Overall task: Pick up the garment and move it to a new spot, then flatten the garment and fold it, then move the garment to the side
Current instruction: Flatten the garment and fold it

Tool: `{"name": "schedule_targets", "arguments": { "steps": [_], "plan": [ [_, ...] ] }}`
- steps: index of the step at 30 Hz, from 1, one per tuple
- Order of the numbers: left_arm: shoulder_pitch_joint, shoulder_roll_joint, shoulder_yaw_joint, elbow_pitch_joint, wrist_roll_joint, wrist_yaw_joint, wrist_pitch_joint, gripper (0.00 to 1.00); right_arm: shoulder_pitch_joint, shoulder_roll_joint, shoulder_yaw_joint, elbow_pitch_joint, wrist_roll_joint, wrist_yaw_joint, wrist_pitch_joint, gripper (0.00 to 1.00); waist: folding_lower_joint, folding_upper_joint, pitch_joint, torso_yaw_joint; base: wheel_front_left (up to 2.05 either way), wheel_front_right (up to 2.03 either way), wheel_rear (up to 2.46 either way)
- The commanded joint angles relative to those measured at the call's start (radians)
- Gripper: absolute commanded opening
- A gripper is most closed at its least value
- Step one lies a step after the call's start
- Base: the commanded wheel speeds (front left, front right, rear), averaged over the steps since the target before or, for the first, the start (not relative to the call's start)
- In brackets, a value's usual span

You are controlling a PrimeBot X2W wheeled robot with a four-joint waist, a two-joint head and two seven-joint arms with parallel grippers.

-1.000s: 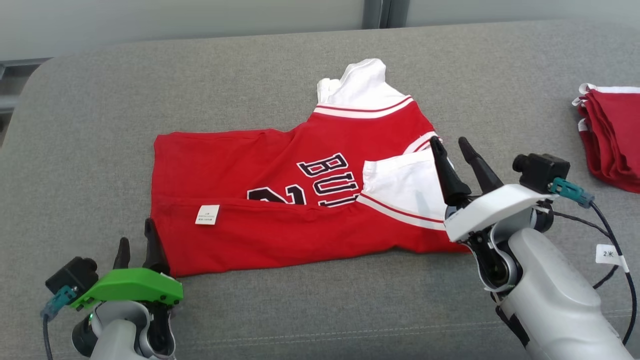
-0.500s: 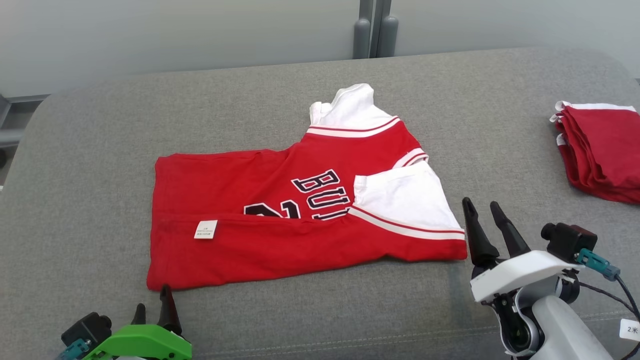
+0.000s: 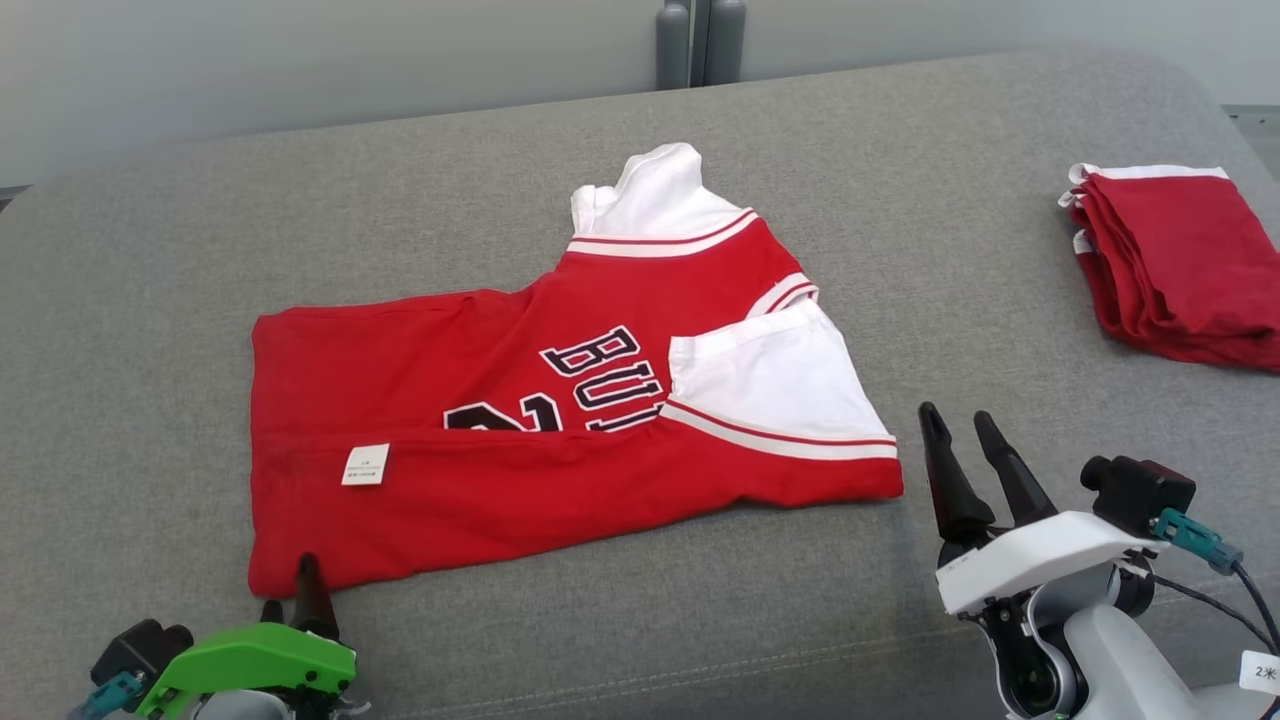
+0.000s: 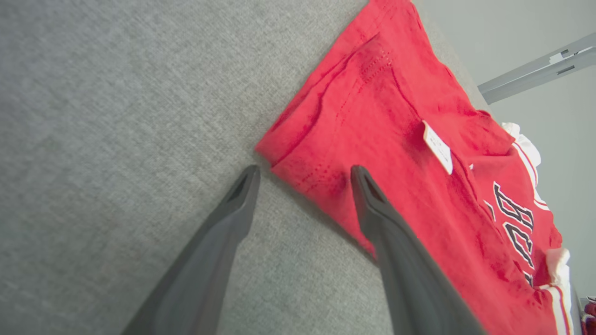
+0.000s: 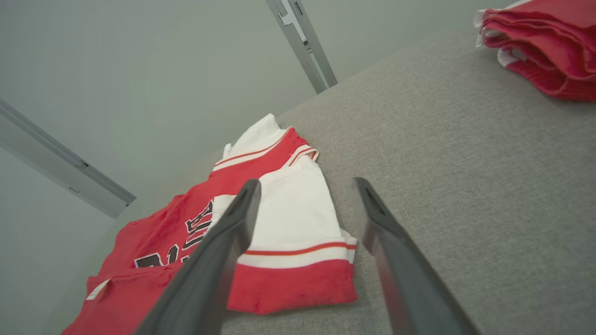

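Note:
The garment (image 3: 560, 400) is a red jersey with white sleeves and black lettering. It lies on the grey cushion, its near long edge folded over with a white tag (image 3: 365, 464) showing. My left gripper (image 3: 287, 590) is open just short of the garment's near left corner. In the left wrist view that gripper (image 4: 305, 170) has the garment's (image 4: 409, 186) corner at its fingertips, apart from them. My right gripper (image 3: 957, 415) is open beside the near right corner, off the cloth. The right wrist view shows that gripper (image 5: 307, 182) beside the white sleeve of the garment (image 5: 288, 218), holding nothing.
A stack of folded red garments (image 3: 1170, 260) sits at the far right of the grey cushion (image 3: 500, 180); the same stack (image 5: 545, 42) appears in the right wrist view. A pale wall with a grey post (image 3: 690, 40) stands behind. Bare cushion surrounds the jersey.
The head camera has shifted. My right gripper has drawn back off the white sleeve to the cushion beside the near right corner. My left gripper has come down to the cushion at the near left corner.

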Motion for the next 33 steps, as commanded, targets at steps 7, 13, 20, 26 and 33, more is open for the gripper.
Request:
{"name": "schedule_targets", "arguments": {
  "steps": [7,13,20,26,33],
  "plan": [
    [-0.060,-0.003,0.023,0.075,-0.054,-0.034,-0.027,0.37,0.017,0.007,-0.026,-0.023,-0.022,0.000,0.021,1.00,0.0000,0.0000,0.037,-0.031,0.00,0.00,0.00],
    [-0.092,-0.001,0.029,0.085,-0.062,-0.073,-0.097,0.00,0.044,0.020,-0.048,0.025,-0.033,0.000,0.059,1.00,0.0000,0.0000,0.044,-0.016,0.00,0.00,0.00],
    [-0.091,-0.001,0.021,0.077,-0.070,-0.084,-0.116,0.00,0.036,0.042,-0.052,0.111,-0.040,0.000,0.076,1.00,0.0000,0.0000,0.048,0.016,0.00,0.00,0.00],
    [-0.084,-0.001,0.010,0.092,-0.082,-0.054,-0.116,0.00,-0.030,0.060,-0.015,0.206,-0.006,0.000,0.087,1.00,0.0000,0.0000,0.060,0.041,0.00,0.00,0.00],
    [-0.100,-0.002,-0.008,0.122,-0.109,-0.056,-0.114,0.00,-0.115,0.069,0.029,0.332,0.115,0.000,0.115,1.00,0.0000,0.0000,0.073,0.059,0.00,0.00,0.00]
  ]
}}
